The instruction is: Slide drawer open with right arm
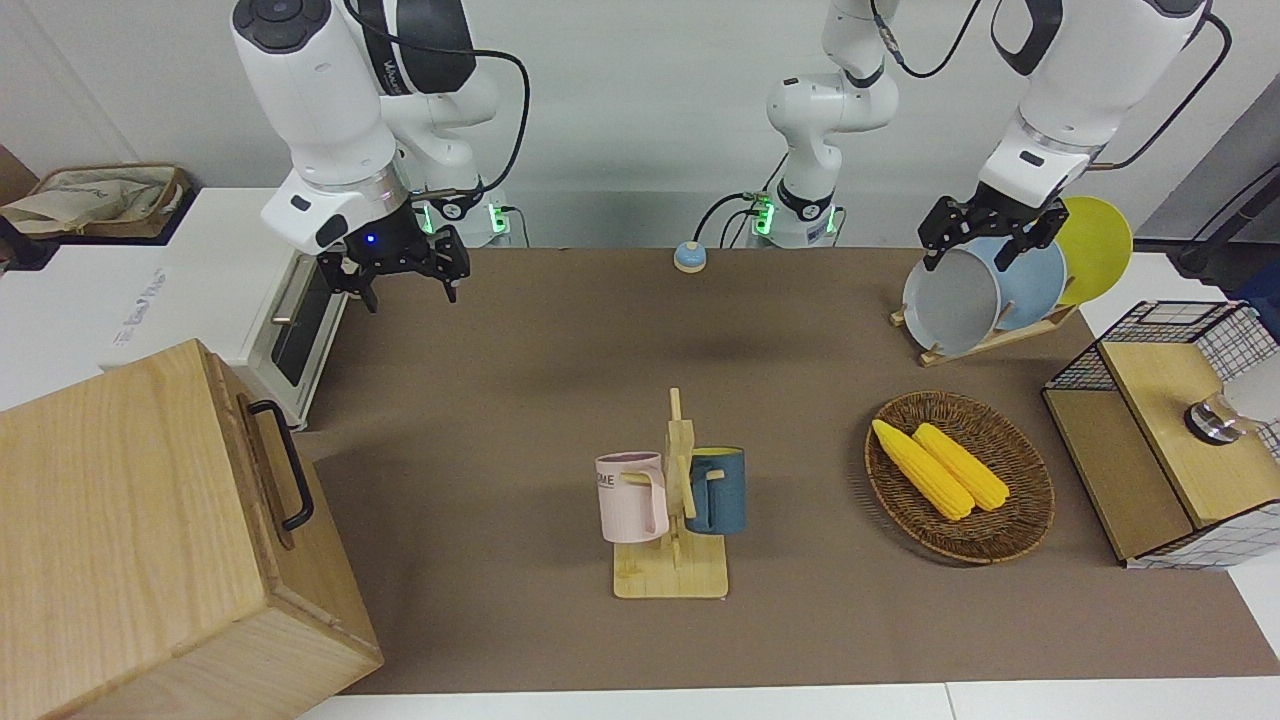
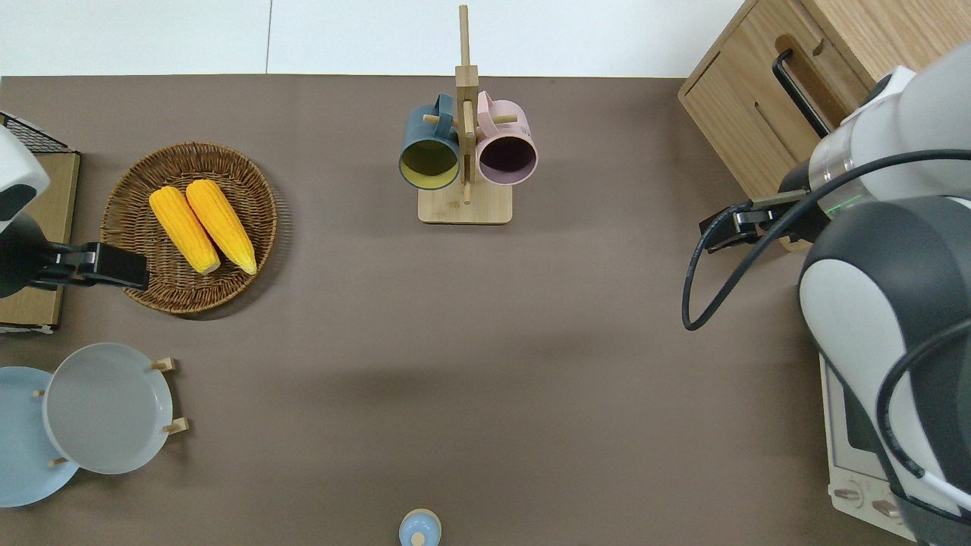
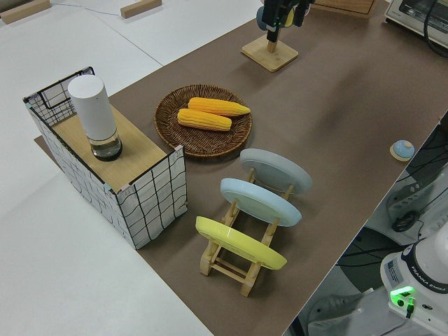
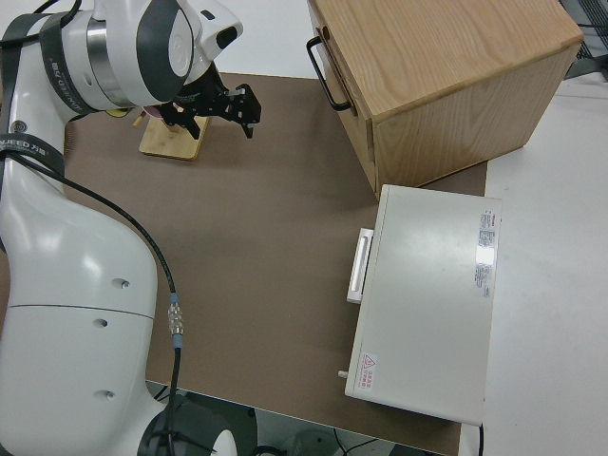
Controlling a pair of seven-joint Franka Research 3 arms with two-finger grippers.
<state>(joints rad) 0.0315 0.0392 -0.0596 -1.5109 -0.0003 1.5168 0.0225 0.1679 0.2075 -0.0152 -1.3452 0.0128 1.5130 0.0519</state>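
**Drawer shut, right gripper open and clear of the handle**

I see the drawer [image 1: 262,470] closed in the pale wooden cabinet [image 4: 446,85] at the corner of the table [image 2: 455,341] farthest from the robots, at the right arm's end. Its front faces along the table toward the left arm's end. The black bar handle [image 1: 285,462] runs with its long axis from nearer the robots to farther from them.

My right gripper [image 1: 408,272] hangs over bare table in front of the white toaster oven [image 4: 427,299] and the cabinet, fingers spread, holding nothing. The left arm is parked; its fingers are open.

I count two mugs on one wooden stand [image 2: 464,201], pink [image 1: 632,497] and blue [image 1: 718,490]; two corn cobs [image 2: 201,226] in one wicker basket [image 2: 144,292]; three plates [image 3: 260,201] in one rack. The pink mug reads "OME".
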